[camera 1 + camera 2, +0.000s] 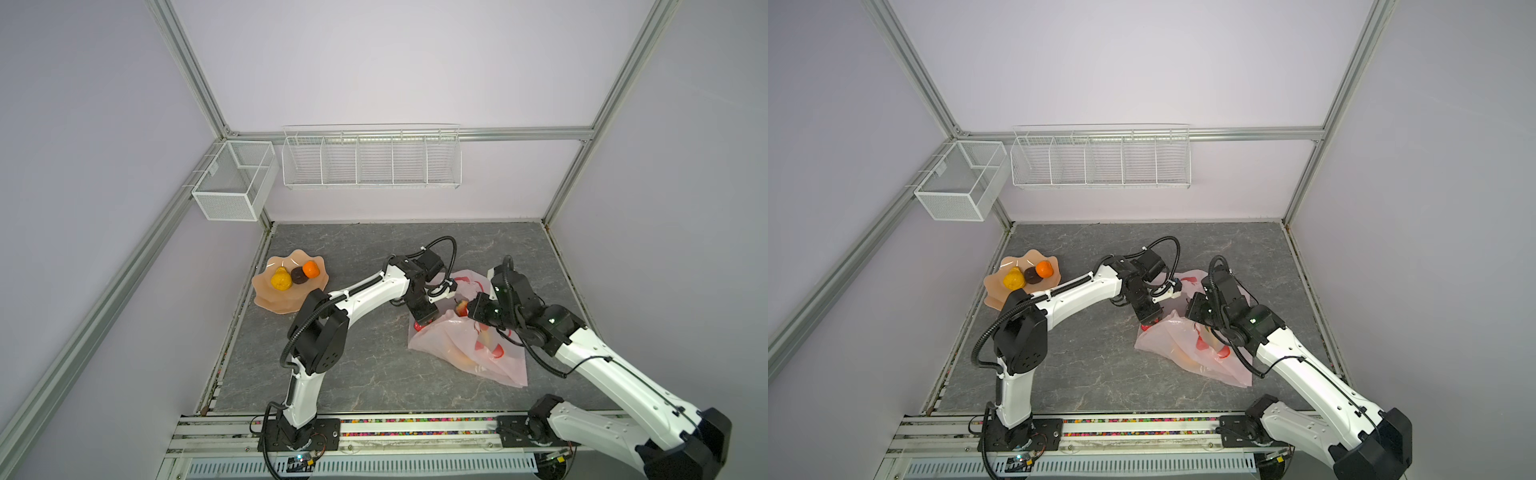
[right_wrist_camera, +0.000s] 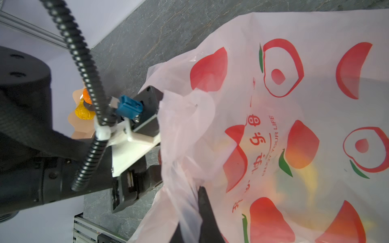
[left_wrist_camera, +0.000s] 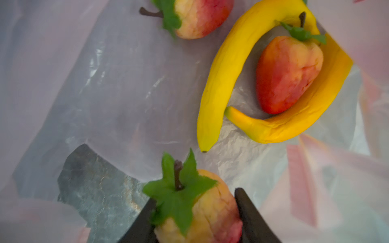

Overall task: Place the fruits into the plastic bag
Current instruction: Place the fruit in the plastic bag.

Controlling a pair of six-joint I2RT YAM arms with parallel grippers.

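The pale pink plastic bag (image 1: 469, 353) lies at the right of the grey table, mouth towards the arms. Inside it, in the left wrist view, lie two yellow bananas (image 3: 219, 80) (image 3: 305, 117) and two red strawberries (image 3: 288, 73) (image 3: 200, 16). My left gripper (image 3: 195, 197) reaches into the bag mouth, shut on a third strawberry (image 3: 202, 212) just above the film. My right gripper (image 2: 193, 210) is shut on the bag's edge and holds it up. The yellow pear (image 1: 280, 279), dark brown piece (image 1: 298, 275) and orange (image 1: 310, 269) sit on the dish.
The peach wavy-edged dish (image 1: 270, 305) stands at the table's far left. One white wire basket hangs on the back wall, another on the left wall. The arm bases sit on a rail (image 1: 415, 428) along the front edge.
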